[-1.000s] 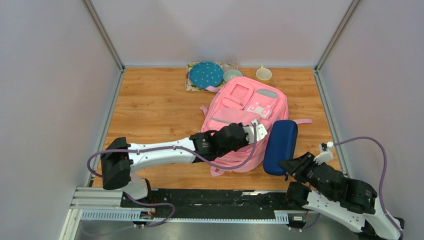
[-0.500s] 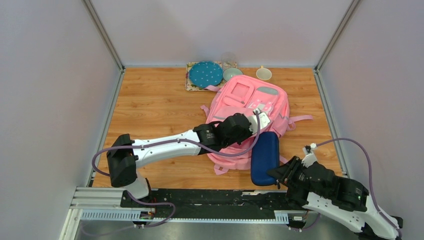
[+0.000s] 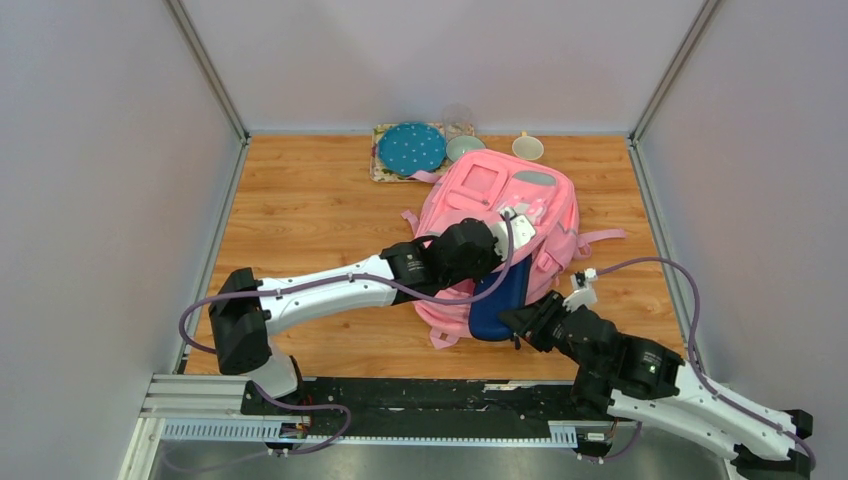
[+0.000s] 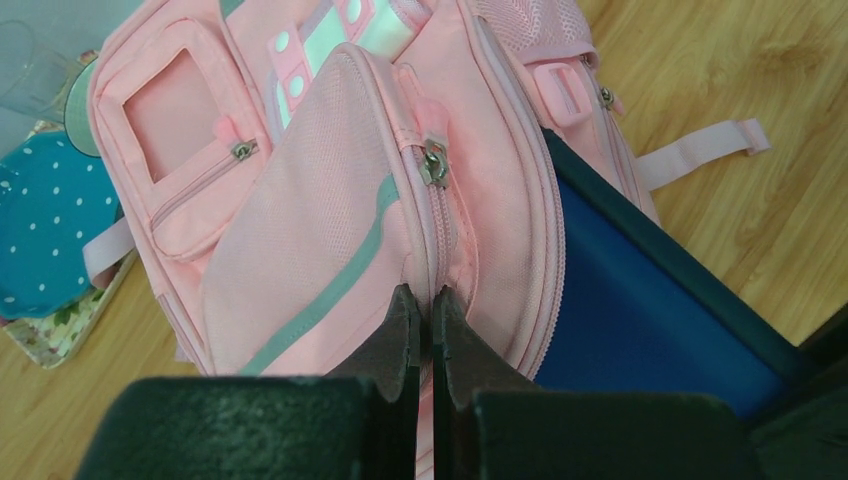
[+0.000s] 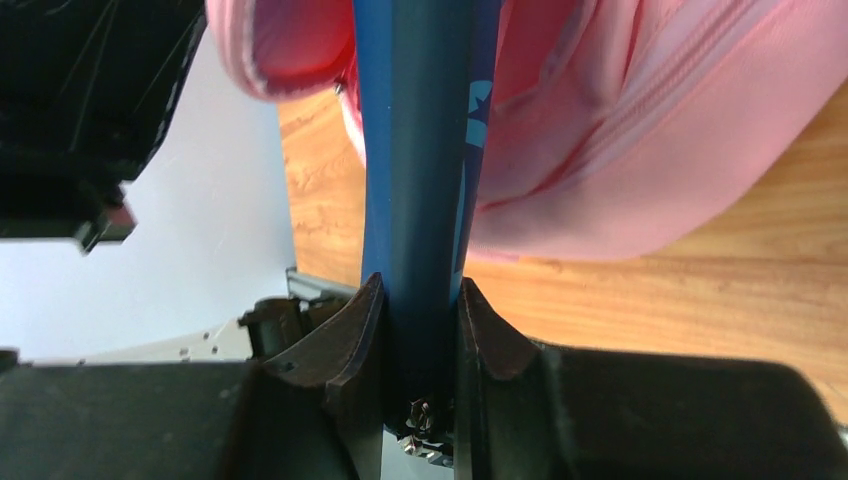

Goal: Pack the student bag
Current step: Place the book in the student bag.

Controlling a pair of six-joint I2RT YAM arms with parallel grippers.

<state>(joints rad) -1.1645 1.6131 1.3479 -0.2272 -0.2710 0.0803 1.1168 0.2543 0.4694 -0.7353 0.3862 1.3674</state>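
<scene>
The pink student bag (image 3: 500, 205) lies front side up on the wooden table; it also shows in the left wrist view (image 4: 300, 230). My left gripper (image 3: 516, 228) is shut on a fold of pink fabric by the front zip (image 4: 424, 300) and holds that edge of the bag up. My right gripper (image 3: 520, 322) is shut on the end of a navy-blue zip pouch (image 3: 497, 296). The pouch's far end sits under the lifted pink edge, at the bag's opening (image 4: 640, 320). In the right wrist view the pouch (image 5: 420, 150) stands edge-on between my fingers (image 5: 352, 330).
At the back edge are a teal dotted plate (image 3: 411, 148) on a floral mat, a small bowl (image 3: 464, 148), a clear glass (image 3: 458, 118) and a cream cup (image 3: 527, 148). A pink strap (image 3: 600, 238) trails right. Grey walls enclose the table.
My right gripper has carried the navy pouch left and forward, from beside the bag to under its lifted edge. My left gripper has drawn the bag's fabric slightly up and back.
</scene>
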